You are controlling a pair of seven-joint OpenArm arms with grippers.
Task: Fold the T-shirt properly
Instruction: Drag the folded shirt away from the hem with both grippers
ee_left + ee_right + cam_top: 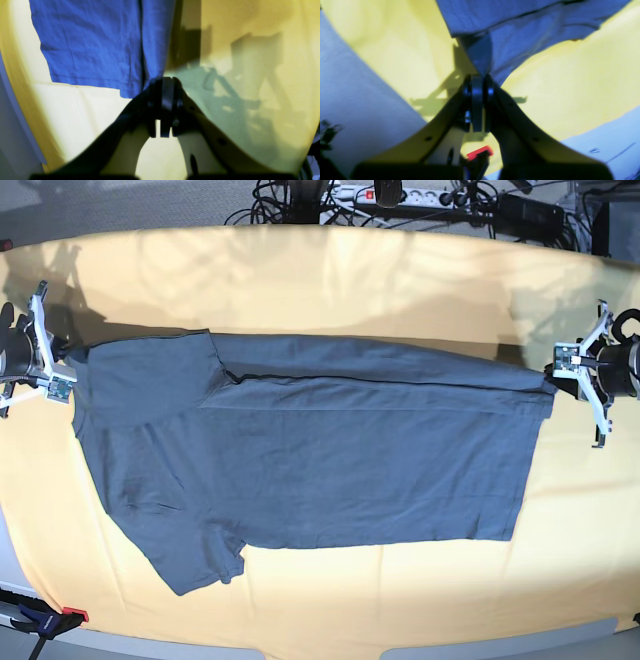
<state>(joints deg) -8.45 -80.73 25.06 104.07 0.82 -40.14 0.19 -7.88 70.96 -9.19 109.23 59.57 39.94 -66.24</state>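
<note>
Now my left gripper (552, 370) is clamped on the shirt's (320, 450) right far corner, and my right gripper (62, 365) is pinched tight on its left far corner. The shirt lies spread across the yellow table (330, 275), its far edge folded over toward the near side.

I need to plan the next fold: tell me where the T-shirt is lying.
In the base view the T-shirt lies spread across the middle of the yellow table, stretched between the right gripper and the left gripper.
</note>
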